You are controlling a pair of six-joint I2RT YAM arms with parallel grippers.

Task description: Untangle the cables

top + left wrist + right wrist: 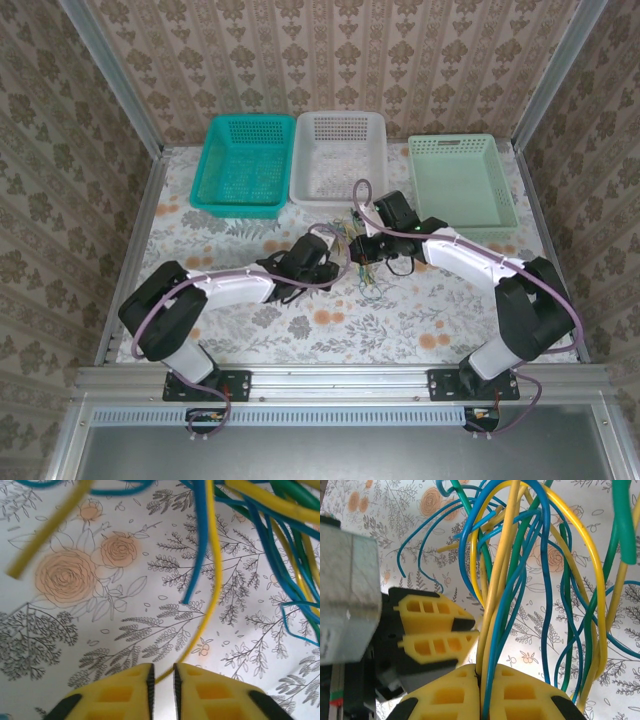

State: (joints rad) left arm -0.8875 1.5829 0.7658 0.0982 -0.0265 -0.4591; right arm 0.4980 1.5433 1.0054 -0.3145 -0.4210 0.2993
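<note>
the left gripper (163,674) sits at the bottom edge of its wrist view with its pads still apart, closing on a yellow strand (218,580) that drops from the top of the frame and curves into the gap. the right gripper (481,675), at the bottom of its own view, is clamped on a sheaf of the cables (497,580), yellow and blue strands rising from between its pads and fanning toward the top of the frame. from above, the tangle lies mid-frame on the floral table (300,330), between the two grippers and just below the white basket (325,196). the step in hand looks like drawing one strand free while the other arm anchors the bunch. it would go best as a slow pull along the strand's own line, away from the clamp, easing off if blue loops start to ride along with it. the actual contact of pads on wire is cut off at the frame's bottom edge, so how firm the right gripper's pinch is remains a guess. which strands the right gripper holds, and where the yellow strand's far end runs, cannot be traced. strands at the top of the left wrist view are blurred, and from above the tangle is too small to follow.
</note>
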